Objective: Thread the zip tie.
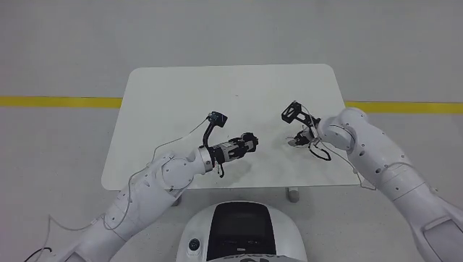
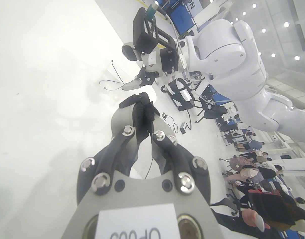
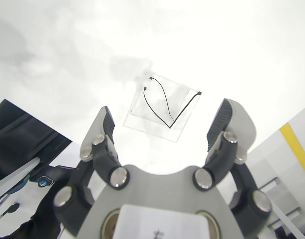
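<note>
Tabletop [image 1: 217,95], white, seen from above: my left gripper [image 1: 251,143] and my right gripper [image 1: 296,140] hang over its near half, facing each other and apart.

Left wrist view: my left gripper [image 2: 141,105] has its black pads pressed together, narrow, just above the tabletop [image 2: 42,50]. Beyond it my right gripper [image 2: 131,85] points down toward thin black zip ties [image 2: 115,73], which lie just beside its tip.

Right wrist view: my right gripper [image 3: 166,106] is spread wide, with its ribbed fingers [image 3: 218,120] well apart and gripping nothing. Below it, a clear sheet [image 3: 142,120] lies flat on the tabletop [image 3: 167,26]. The zip ties [image 3: 184,110] lie on the sheet with 3 small heads showing, and their tails meet near 1 corner.
</note>
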